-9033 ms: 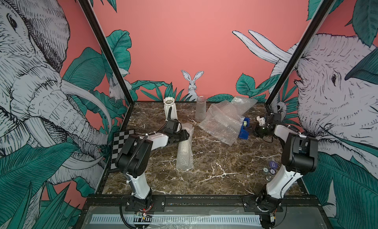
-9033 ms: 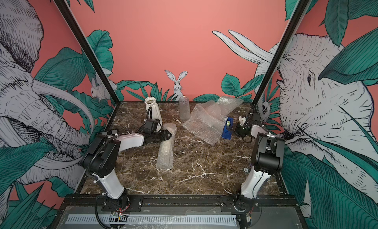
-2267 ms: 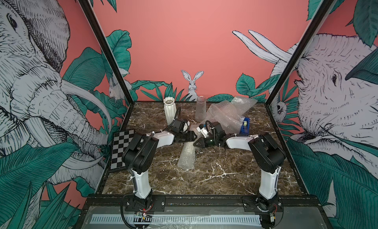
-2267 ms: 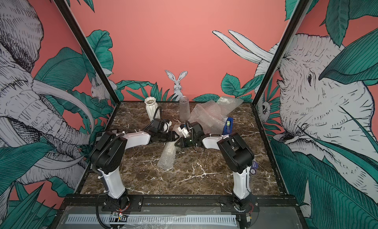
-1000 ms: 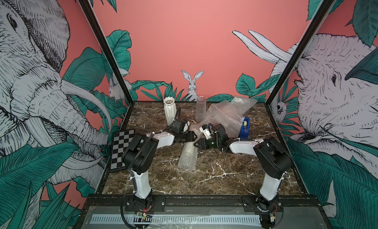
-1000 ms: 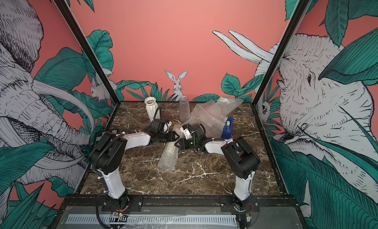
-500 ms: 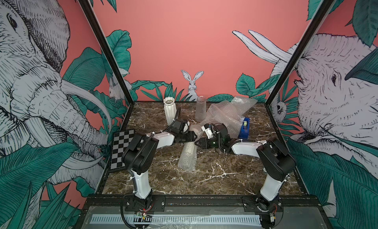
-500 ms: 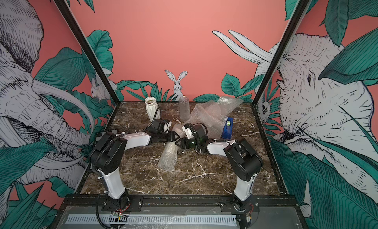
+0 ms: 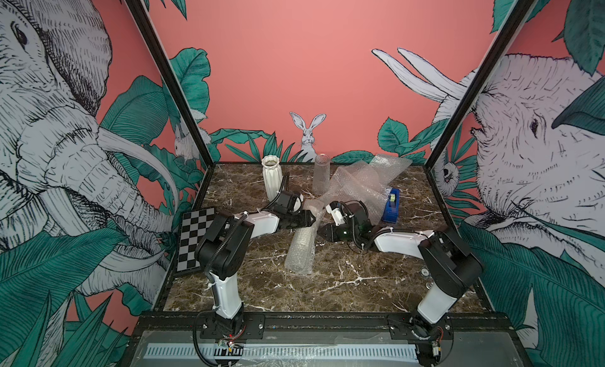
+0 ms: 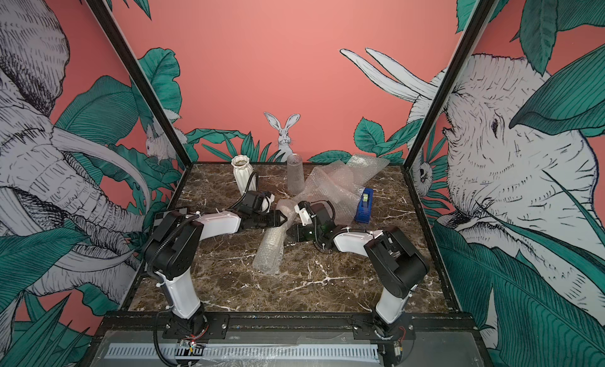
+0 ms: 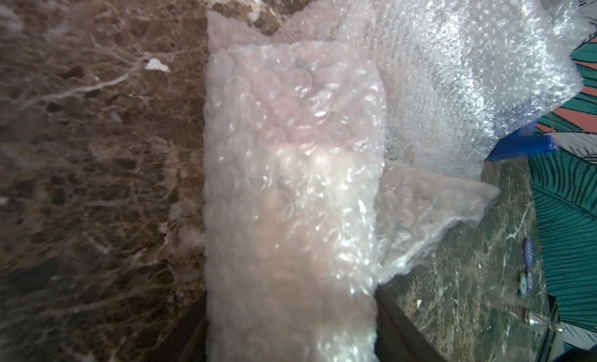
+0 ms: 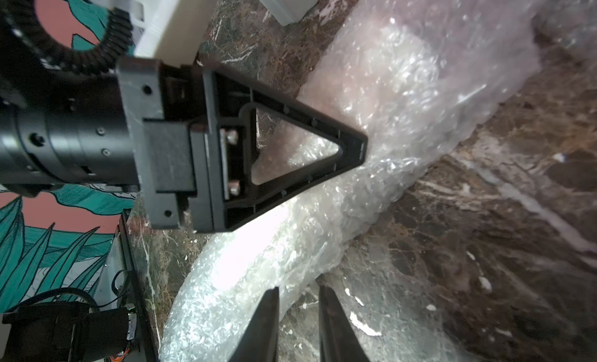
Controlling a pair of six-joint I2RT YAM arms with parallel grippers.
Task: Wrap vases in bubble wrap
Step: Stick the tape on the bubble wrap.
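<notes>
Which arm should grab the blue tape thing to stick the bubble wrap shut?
Right, probably. The left gripper is clamped on the wrapped vase, so it's busy. The blue tape dispenser stands on the right side, nearer the right gripper.

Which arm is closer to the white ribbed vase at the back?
Left. The left arm has its wrist in front of the white vase, its gripper holding the wrapped bundle. The right arm reaches in from the bundle's other side, farther off.
</notes>
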